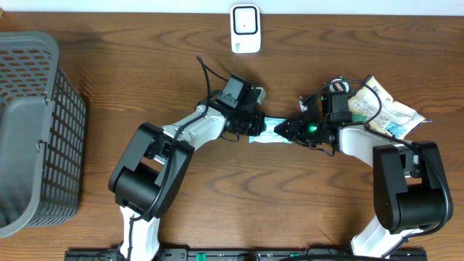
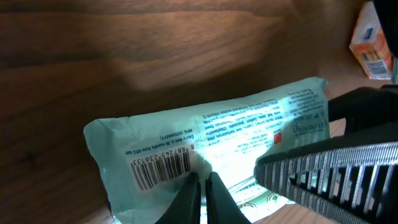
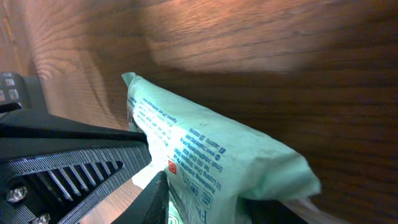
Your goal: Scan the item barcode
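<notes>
- The green packet [image 1: 267, 133] is held above the middle of the table [image 1: 217, 188], stretched between the two grippers. It is well apart from the white scanner [image 1: 245, 29] at the far edge.
- The left gripper [image 2: 202, 179] is pinched fully closed on the packet's long edge, just beside the barcode [image 2: 159, 170]. Its fingertips do not cover the bars.
- The right gripper [image 1: 288, 130] holds the opposite end, its jaws narrowly parted around the bulk of the wrapper.
- The step in hand appears to be passing the packet from the left gripper to the right. The printed face should later be turned squarely toward the scanner window.
- The left gripper should let go and move away while the right keeps the packet.
- Neither grip should slide toward the barcode during the move.
- The wrapper looks glossy, with a bright patch near the print. A slight tilt may reduce glare at the scanner.
</notes>
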### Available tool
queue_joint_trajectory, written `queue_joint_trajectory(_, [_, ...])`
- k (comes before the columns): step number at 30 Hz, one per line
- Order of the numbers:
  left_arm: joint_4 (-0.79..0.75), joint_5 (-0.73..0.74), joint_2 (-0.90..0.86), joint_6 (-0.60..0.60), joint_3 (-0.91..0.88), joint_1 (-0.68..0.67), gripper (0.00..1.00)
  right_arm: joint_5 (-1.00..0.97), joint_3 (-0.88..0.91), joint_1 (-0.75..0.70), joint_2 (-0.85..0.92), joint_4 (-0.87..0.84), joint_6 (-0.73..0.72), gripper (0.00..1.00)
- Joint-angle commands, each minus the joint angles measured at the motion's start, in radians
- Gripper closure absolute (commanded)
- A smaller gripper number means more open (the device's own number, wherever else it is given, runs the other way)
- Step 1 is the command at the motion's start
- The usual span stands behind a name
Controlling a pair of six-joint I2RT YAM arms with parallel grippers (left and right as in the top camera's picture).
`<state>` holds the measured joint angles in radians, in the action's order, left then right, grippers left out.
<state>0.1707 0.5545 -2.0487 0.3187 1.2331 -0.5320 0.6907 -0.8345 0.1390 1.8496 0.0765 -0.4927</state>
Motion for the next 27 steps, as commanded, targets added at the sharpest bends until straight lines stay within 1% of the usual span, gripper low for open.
queue_joint_trajectory(1, [0.026,-0.085,-0.07,0.009,-0.023,0.007,0.93,-0.034,0.029,0.033,0.018,0.001,-0.021,0.75])
queue_joint_trajectory(3, [0.026,-0.085,-0.07,0.009,-0.023,0.007,0.93,-0.05,0.029,0.031,0.018,0.0,-0.019,0.8])
queue_joint_trajectory(8, [0.029,-0.085,-0.069,0.009,-0.023,0.007,0.93,-0.035,0.029,0.021,0.018,-0.022,0.002,0.8])
queue_joint_trajectory(9, [0.029,-0.085,-0.069,0.009,-0.023,0.007,0.93,-0.025,0.029,0.02,0.018,-0.024,0.008,0.83])
queue_joint_trajectory(10, [0.029,-0.085,-0.066,0.009,-0.022,0.01,0.92,-0.025,0.029,0.019,0.018,-0.024,0.009,0.91])
queue_joint_trajectory(12, [0.034,-0.085,-0.049,0.009,-0.013,0.018,0.93,-0.024,0.029,0.019,0.018,-0.024,0.016,0.98])
queue_joint_trajectory(13, [0.043,-0.085,-0.034,0.008,-0.007,0.026,0.92,-0.016,0.029,0.018,0.016,-0.026,0.021,0.99])
queue_joint_trajectory(17, [0.117,-0.084,0.091,0.009,0.014,0.085,0.92,0.074,0.029,-0.01,-0.003,-0.039,0.06,0.98])
queue_joint_trajectory(19, [0.17,-0.08,0.187,0.008,0.016,0.13,0.91,0.143,0.029,-0.034,-0.018,-0.039,0.076,0.97])
queue_joint_trajectory(20, [0.205,-0.08,0.246,0.008,0.016,0.161,0.85,0.184,0.029,-0.048,-0.028,-0.039,0.089,0.97])
queue_joint_trajectory(21, [0.245,-0.08,0.31,-0.003,0.016,0.199,0.83,0.224,0.029,-0.06,-0.041,-0.039,0.107,0.97])
queue_joint_trajectory(24, [0.345,-0.089,0.47,-0.042,0.016,0.317,0.83,0.31,0.029,-0.077,-0.08,-0.036,0.147,0.95])
queue_joint_trajectory(26, [0.406,-0.128,0.546,-0.041,0.016,0.396,0.71,0.363,0.029,-0.082,-0.121,-0.031,0.158,0.95])
queue_joint_trajectory(27, [0.438,-0.17,0.575,-0.041,0.015,0.441,0.62,0.41,0.029,-0.081,-0.159,-0.026,0.174,0.96])
